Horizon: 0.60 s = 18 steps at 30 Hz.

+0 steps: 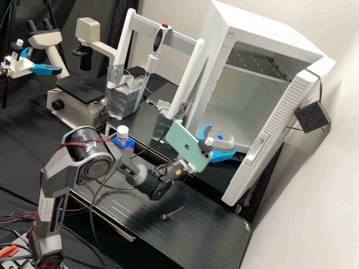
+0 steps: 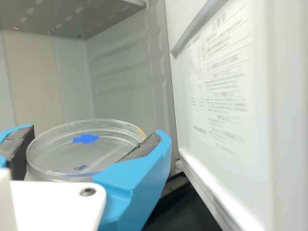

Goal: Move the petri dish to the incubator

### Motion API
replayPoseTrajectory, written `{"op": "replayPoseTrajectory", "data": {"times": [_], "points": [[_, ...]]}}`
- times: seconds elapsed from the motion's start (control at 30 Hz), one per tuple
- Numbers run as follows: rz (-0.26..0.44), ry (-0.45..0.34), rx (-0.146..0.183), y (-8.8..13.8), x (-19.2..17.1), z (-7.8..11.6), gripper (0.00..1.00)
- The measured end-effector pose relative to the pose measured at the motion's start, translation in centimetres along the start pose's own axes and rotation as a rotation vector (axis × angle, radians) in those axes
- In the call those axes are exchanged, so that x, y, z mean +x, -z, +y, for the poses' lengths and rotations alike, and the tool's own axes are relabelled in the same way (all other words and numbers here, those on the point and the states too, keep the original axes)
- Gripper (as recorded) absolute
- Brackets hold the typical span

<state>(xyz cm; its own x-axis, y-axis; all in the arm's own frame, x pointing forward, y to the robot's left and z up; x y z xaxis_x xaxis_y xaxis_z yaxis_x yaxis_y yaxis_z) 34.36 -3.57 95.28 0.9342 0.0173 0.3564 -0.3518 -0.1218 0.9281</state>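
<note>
In the high view my gripper (image 1: pixel 220 144) is at the front opening of the white incubator (image 1: pixel 258 28), its blue fingers shut on the clear petri dish (image 1: pixel 223 141), one on each side. The dish has a blue mark on top and looks roughly level. The wrist view has the gripper (image 2: pixel 91 149) holding the petri dish (image 2: pixel 108 142) between its dark pads, with the incubator's inner wall (image 2: pixel 125 72) beyond. The incubator door stands open.
The open door (image 1: pixel 276 130) stands beside the gripper. A perforated shelf (image 1: pixel 258 61) spans the incubator's upper part. A pipette (image 1: pixel 151 61) hangs on a white stand, near a microscope (image 1: pixel 80 89) and a bottle (image 1: pixel 122 138). Another arm's gripper (image 1: pixel 41 67) is at far left.
</note>
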Motion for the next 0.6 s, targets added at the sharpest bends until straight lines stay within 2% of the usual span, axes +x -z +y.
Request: {"op": "replayPoseTrajectory", "data": {"times": [0.2, 0.33, 0.6], "points": [[-0.017, 0.014, -0.006, -1.1, 4.3, 0.0, 0.0], [-0.011, 0.031, 0.021, -1.9, 7.0, -0.1, 0.0], [0.031, 0.076, 0.041, -2.4, 10.7, -0.5, 0.0]]}}
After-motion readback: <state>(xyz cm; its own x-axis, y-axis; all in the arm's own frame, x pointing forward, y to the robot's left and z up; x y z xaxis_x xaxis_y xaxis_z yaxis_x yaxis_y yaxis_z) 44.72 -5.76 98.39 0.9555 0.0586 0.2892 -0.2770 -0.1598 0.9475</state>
